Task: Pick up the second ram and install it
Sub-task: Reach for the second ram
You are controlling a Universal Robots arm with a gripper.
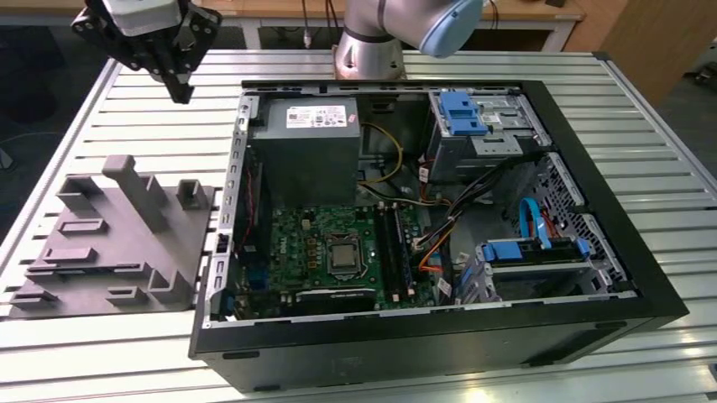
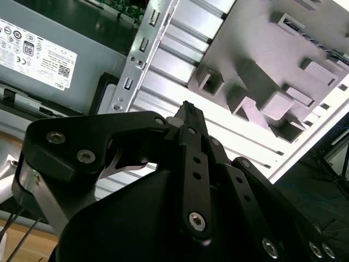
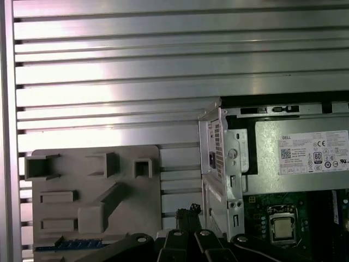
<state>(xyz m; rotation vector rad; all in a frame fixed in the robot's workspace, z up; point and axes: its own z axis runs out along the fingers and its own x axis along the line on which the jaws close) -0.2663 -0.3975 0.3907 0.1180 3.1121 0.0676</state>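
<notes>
My gripper [image 1: 180, 91] hangs high over the table's far corner on the exterior view's left, beyond the grey holder block [image 1: 112, 243] and outside the open computer case [image 1: 448, 336]. Its fingers meet at the tips in the second wrist view, and nothing shows between them [image 2: 188, 109]. The tips also show in the first wrist view [image 3: 191, 210], beside the holder block [image 3: 92, 191]. A thin blue-edged strip [image 3: 65, 244] lies in a slot of that block; I cannot tell if it is the second ram. Long dark memory slots [image 1: 392, 243] run beside the processor socket [image 1: 339, 252].
The power supply [image 1: 305, 143] fills the case's far corner nearest the gripper. Blue drive brackets [image 1: 462, 113] and orange and blue cables [image 1: 538, 227] sit on the case's right side. The ribbed metal table [image 1: 168, 361] surrounds the case and holder.
</notes>
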